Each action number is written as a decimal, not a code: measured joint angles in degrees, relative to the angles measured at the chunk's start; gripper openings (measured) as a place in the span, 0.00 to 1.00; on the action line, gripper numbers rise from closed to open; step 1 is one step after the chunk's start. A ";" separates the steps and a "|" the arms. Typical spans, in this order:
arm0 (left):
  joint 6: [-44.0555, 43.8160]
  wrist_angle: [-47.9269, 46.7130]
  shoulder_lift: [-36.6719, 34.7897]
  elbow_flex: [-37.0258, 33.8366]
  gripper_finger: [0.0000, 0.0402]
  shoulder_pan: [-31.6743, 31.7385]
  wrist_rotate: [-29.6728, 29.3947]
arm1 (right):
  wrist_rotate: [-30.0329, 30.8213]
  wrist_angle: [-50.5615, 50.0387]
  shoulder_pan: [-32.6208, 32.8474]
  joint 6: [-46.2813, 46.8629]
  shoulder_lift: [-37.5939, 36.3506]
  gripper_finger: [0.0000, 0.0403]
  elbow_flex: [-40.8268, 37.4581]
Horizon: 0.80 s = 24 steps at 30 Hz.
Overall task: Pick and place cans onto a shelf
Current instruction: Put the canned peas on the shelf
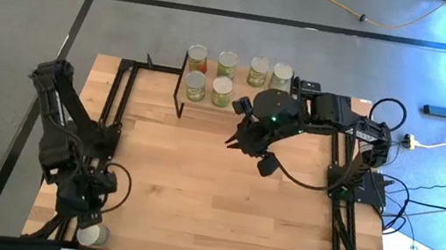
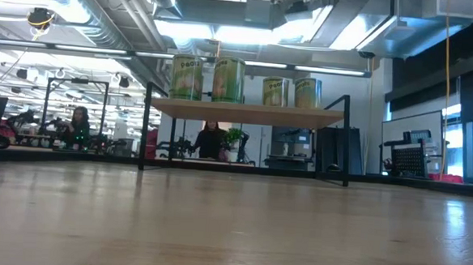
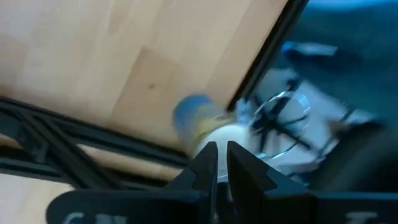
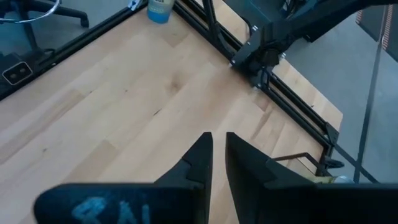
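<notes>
Blue-labelled can (image 1: 92, 234), standing at the tabletop's near-left edge below the left gripper (image 1: 81, 197), could be knocked over by a glancing approach; those fingers are nearly closed and empty. Six cans (image 1: 210, 74) stand on the shelf (image 2: 246, 111). Right gripper (image 1: 243, 140), near-closed, empty, hovers beside it. Pale wood tabletop (image 1: 194, 200); workshop behind.

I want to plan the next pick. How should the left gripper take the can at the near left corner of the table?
The can appears to stand upright at the table's corner, just beside the left gripper. Probably best to come from above and close the fingers across its round body.
</notes>
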 joint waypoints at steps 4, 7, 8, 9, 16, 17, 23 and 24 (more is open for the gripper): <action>7.51 0.73 0.00 -3.08 0.07 -2.87 -0.23 | 0.04 0.14 -0.04 -0.02 0.00 0.12 0.00; 8.81 0.81 0.00 -4.60 0.07 -4.35 -1.53 | 0.07 0.33 -0.07 -0.04 0.01 0.12 0.00; 9.04 1.13 0.00 -5.09 0.07 -4.65 -1.57 | 0.05 0.33 -0.10 -0.04 0.02 0.12 0.00; 9.44 1.85 -0.02 -5.58 0.07 -5.03 -1.58 | 0.05 0.33 -0.11 -0.04 0.01 0.12 0.00; 12.29 14.18 -0.02 -10.10 0.07 -8.30 -4.13 | 0.07 0.33 -0.11 -0.07 0.02 0.12 0.00; 12.54 15.22 -0.02 -10.57 0.07 -8.59 -4.64 | 0.07 0.33 -0.11 -0.07 0.02 0.12 0.00; 12.74 16.82 0.00 -10.95 0.07 -9.08 -7.58 | 0.05 0.33 -0.11 -0.09 0.02 0.12 0.00; 12.73 16.94 0.00 -10.95 0.07 -9.06 -7.60 | 0.07 0.33 -0.11 -0.09 0.02 0.12 0.00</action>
